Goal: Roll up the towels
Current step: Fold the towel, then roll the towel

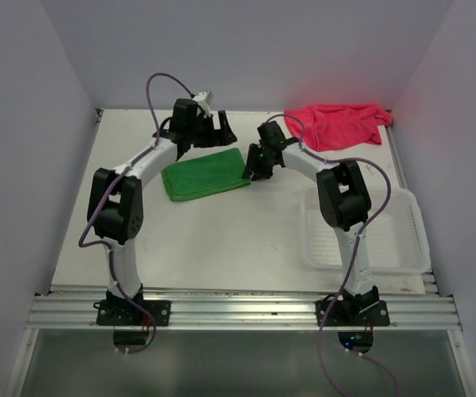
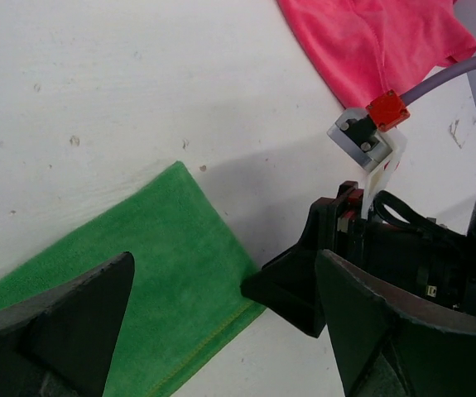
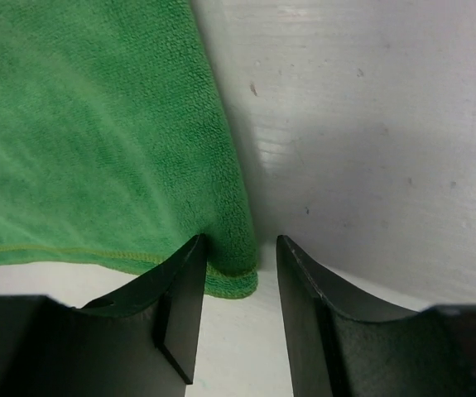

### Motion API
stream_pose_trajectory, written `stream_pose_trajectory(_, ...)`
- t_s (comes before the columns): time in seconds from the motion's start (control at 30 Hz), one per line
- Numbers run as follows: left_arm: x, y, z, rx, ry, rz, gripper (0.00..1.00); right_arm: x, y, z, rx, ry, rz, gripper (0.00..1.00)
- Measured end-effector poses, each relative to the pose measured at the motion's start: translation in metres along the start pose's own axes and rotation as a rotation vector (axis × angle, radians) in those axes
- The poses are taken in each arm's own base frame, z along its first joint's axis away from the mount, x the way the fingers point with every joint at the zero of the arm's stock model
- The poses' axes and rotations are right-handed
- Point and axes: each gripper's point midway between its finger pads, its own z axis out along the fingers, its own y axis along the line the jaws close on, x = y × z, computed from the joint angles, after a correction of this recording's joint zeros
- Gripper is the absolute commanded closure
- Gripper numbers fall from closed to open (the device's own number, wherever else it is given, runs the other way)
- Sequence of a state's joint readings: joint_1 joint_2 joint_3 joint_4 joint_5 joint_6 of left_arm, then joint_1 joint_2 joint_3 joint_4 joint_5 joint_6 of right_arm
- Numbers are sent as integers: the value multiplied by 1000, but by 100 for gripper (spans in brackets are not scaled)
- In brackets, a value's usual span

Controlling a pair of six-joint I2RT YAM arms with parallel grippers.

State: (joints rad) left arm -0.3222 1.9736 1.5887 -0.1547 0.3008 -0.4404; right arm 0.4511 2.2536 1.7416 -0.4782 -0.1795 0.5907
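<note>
Over the flat bright green cloth towel [image 1: 204, 175] my left gripper [image 2: 223, 269] gapes wide, my right gripper [image 3: 239, 244] half-parted at its three o'clock corner, possibly touching.

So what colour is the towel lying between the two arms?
The towel is plain bright green; the right wrist view shows it best.

Green towel [image 1: 204, 174] (plain), pink-red towel [image 1: 339, 124], white table [image 1: 221, 240].
</note>
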Motion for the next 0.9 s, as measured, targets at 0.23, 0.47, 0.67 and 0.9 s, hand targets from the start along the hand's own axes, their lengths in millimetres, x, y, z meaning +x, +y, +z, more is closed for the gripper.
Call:
stream_pose_trajectory(0.23,10,1,7,14,27,-27,7,3,8,8,-69,-8,27,83)
stream_pose_trajectory(0.47,12,1,7,14,36,-28,8,17,9,4,-79,-25,34,96)
stream_pose_trajectory(0.67,26,0,8,-15,73,-20,11,59,12,-12,-30,-57,24,100)
stream_pose_trajectory(0.9,68,-10,11,-62,170,22,22,90,13,-25,-8,-148,43,100)
